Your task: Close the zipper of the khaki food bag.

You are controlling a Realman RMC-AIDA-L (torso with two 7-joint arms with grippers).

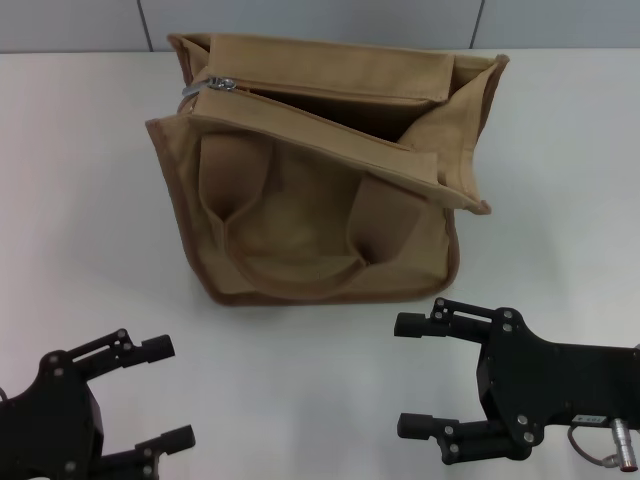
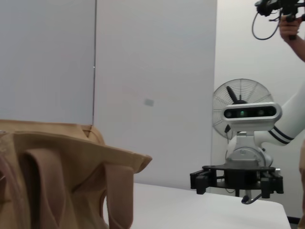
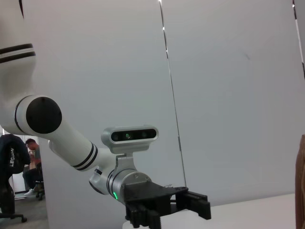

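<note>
The khaki food bag [image 1: 300, 230] stands on the white table, a handle looped on its near side. Its top gapes open. The zipper [image 1: 330, 125] runs along the top, with the silver slider [image 1: 222, 84] at the bag's far-left end. My left gripper [image 1: 165, 393] is open and empty near the table's front left, apart from the bag. My right gripper [image 1: 405, 375] is open and empty at the front right, fingers pointing left, just in front of the bag. The bag also shows in the left wrist view [image 2: 62, 176] and as a sliver in the right wrist view [image 3: 301, 186].
The white table [image 1: 80, 200] extends on both sides of the bag, with a grey panel wall [image 1: 300, 20] behind. The left wrist view shows the right gripper [image 2: 237, 179] far off and a fan [image 2: 240, 95]. The right wrist view shows the left gripper [image 3: 164, 202].
</note>
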